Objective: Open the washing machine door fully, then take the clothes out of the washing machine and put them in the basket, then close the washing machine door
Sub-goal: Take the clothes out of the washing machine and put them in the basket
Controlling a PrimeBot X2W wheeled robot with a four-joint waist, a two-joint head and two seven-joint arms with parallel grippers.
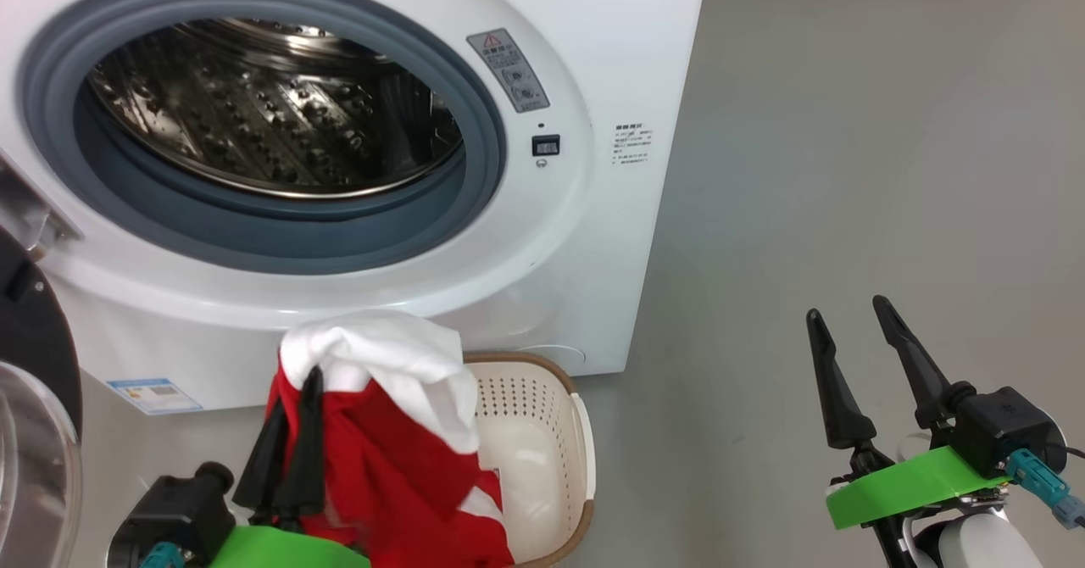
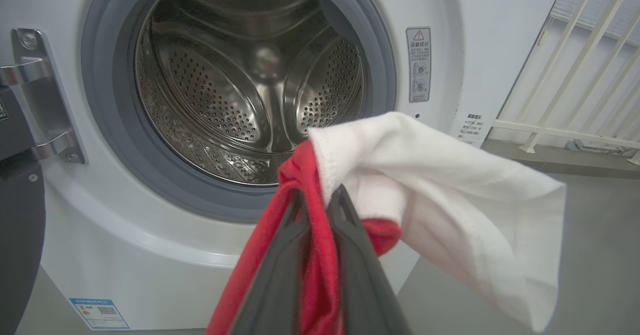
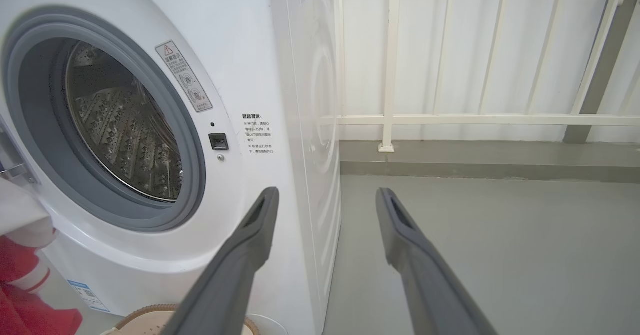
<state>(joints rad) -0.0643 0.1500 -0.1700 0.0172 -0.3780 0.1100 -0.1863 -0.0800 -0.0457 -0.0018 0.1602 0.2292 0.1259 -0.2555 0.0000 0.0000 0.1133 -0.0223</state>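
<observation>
The white washing machine [image 1: 585,237] stands with its steel drum [image 1: 271,102] showing bare. Its black door [image 1: 34,339] hangs swung open at the far left edge of the head view. My left gripper [image 1: 297,386] is shut on the red and white clothes [image 1: 398,432], held up in front of the machine, above the left side of the cream basket [image 1: 551,458]. In the left wrist view the clothes [image 2: 425,195] are pinched between the fingertips of the left gripper [image 2: 317,197]. My right gripper [image 1: 848,309] stands open over the floor at the right, holding nothing, and the right wrist view shows the right gripper [image 3: 325,195] beside the machine's corner.
Grey floor [image 1: 848,127] stretches to the right of the machine. A white railing [image 3: 450,120] runs along the wall behind it. The door's metal hinge [image 2: 35,85] sticks out at the machine's left.
</observation>
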